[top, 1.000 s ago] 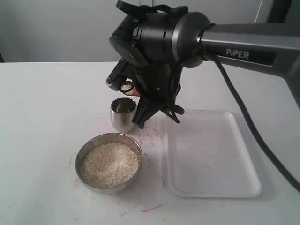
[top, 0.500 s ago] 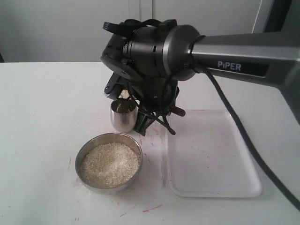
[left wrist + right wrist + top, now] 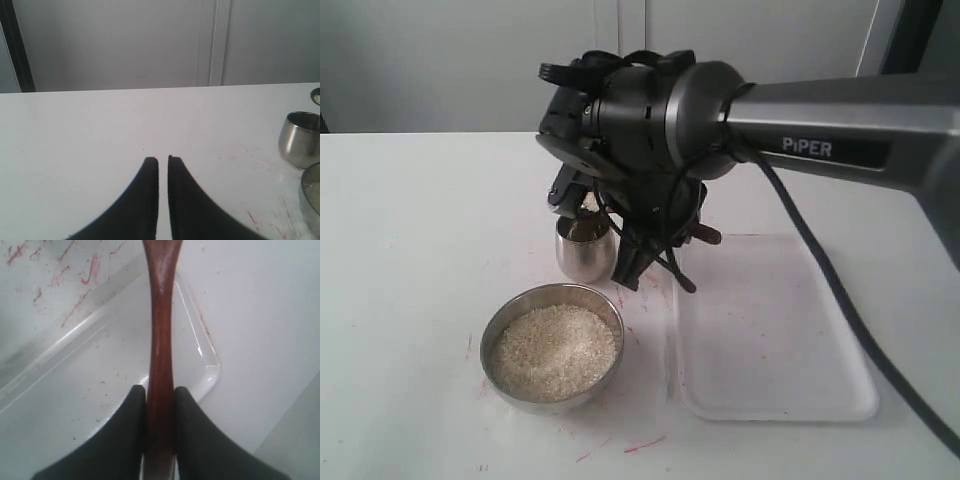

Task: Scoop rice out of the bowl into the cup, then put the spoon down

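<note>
The steel bowl (image 3: 553, 345) sits at the front, filled with white rice (image 3: 555, 352). Just behind it stands the small steel cup (image 3: 585, 250), which the left wrist view shows too (image 3: 300, 137). My right gripper (image 3: 160, 390) is shut on the dark reddish-brown spoon (image 3: 161, 315), pinching its slim handle. In the exterior view that gripper (image 3: 640, 250) hangs right beside and above the cup. The spoon's handle end (image 3: 706, 236) shows there; the scoop is partly hidden behind the wrist. My left gripper (image 3: 163, 159) is slightly open and empty, over bare table well to the cup's side.
A clear plastic tray (image 3: 770, 330) lies right of the bowl and cup, under part of the spoon handle in the right wrist view. Red marks stain the white table (image 3: 410, 260) around the cup. The bowl's rim (image 3: 312, 192) shows at the left wrist view's edge.
The right gripper has kept its height and barely shifted while its wrist rolled. The spoon's scoop, visible behind the cup before, is now partly visible over the cup. Bowl, cup and tray stayed put.
</note>
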`<state>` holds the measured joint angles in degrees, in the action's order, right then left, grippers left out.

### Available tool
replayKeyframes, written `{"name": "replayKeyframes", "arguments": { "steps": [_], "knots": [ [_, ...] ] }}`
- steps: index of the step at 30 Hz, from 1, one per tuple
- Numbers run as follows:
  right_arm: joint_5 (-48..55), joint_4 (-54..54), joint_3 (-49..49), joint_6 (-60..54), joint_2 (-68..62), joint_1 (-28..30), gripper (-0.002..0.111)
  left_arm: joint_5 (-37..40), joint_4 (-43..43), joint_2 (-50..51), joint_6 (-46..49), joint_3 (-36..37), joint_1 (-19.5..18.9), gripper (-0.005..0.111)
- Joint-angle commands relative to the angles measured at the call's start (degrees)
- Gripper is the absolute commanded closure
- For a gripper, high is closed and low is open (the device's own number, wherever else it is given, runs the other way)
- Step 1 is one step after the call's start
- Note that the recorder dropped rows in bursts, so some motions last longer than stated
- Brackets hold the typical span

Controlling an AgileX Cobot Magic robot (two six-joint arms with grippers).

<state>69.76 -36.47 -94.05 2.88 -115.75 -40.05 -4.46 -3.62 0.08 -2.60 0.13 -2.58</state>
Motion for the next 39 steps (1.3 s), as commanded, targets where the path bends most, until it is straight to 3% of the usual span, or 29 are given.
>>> {"name": "replayKeyframes", "arguments": {
  "steps": [1, 39],
  "knots": [
    [0.20, -3.54, 0.30, 0.54, -0.75, -1.25, 0.108, -0.23, -0.21, -0.08, -0.21, -0.13, 0.08, 0.092],
    [0.20, -17.21, 2.80, 3.90, -3.65, -3.92, 0.108, -0.23, -0.21, -0.08, -0.21, -0.13, 0.08, 0.092]
  ]
}}
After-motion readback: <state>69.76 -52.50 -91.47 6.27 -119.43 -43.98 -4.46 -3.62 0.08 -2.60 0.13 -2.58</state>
